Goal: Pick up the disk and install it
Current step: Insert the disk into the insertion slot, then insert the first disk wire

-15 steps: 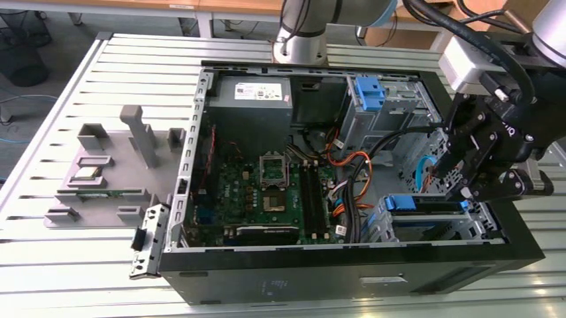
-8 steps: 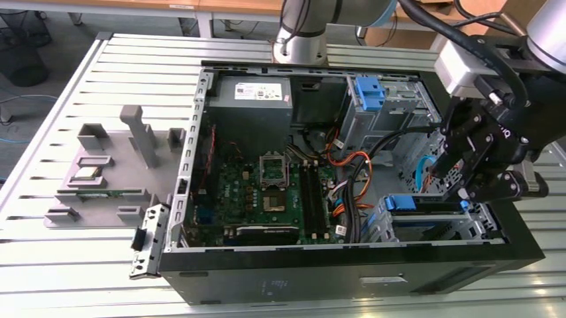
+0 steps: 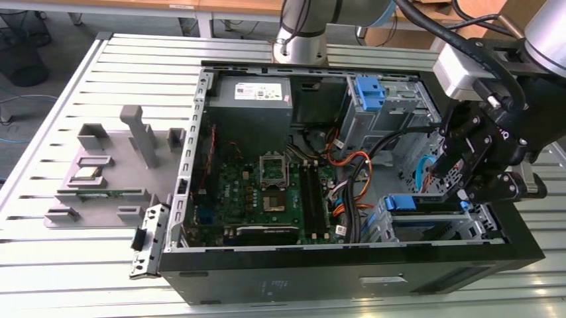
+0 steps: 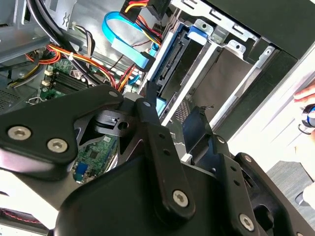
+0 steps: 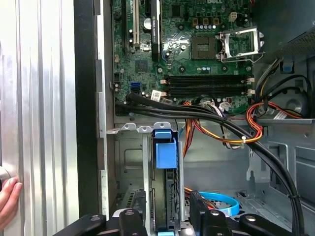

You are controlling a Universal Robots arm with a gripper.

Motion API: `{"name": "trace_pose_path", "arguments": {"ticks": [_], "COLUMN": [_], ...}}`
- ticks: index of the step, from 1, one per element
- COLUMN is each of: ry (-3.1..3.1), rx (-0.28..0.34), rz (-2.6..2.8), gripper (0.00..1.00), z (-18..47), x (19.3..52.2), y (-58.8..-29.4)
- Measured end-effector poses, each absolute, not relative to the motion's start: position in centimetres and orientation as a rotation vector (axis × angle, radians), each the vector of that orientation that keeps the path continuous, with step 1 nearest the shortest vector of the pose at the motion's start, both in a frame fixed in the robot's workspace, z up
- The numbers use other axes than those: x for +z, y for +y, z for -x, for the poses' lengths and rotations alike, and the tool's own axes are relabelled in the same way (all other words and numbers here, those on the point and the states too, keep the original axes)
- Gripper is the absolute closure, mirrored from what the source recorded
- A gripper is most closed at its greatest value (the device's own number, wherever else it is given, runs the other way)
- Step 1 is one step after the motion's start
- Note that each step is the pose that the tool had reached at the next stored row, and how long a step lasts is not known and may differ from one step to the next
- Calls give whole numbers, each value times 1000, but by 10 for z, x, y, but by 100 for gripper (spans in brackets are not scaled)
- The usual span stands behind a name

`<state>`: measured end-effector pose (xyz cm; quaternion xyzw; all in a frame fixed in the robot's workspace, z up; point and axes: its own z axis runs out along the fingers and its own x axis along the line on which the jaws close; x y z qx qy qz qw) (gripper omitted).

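The black tower computer case [image 3: 354, 265] lies on its side, lid off, on the slatted aluminium table [image 3: 132, 73]. The arm's black two-fingered gripper [image 3: 464, 192] hangs over the corner of the case at the exterior view's right, directly above the bare-metal drive cage [image 3: 442, 225].

The disk [image 3: 411, 203], a flat silver hard drive in a blue plastic carrier bracket, stands on edge in a slot of that cage, its blue tab [image 5: 165, 150] facing up between the metal rails. In both wrist views the gripper [image 5: 168, 211] [image 4: 173, 105] has its fingers [image 4: 152, 123] partly open, one to each side of the slot. Nothing is clamped between them, and they look clear of the disk [image 4: 170, 64].

A bundle of black cables [image 5: 197, 114] crosses between the cage and the green motherboard [image 3: 256, 192], and a light-blue flat cable [image 4: 123, 42] loops beside the cage. The large grey power-supply box [image 3: 252, 99] sits in the far corner of the case. A person's hand [image 5: 7, 201] rests on the table just outside the case wall.
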<state>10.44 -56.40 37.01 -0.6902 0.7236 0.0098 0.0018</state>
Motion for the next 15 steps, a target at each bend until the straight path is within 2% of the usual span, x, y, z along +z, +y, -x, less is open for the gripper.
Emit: {"name": "trace_pose_path", "arguments": {"ticks": [15], "ry": [2269], "rx": [28], "rz": [2164], "gripper": [52], "z": [-104], "x": [372], "y": [-564]}}
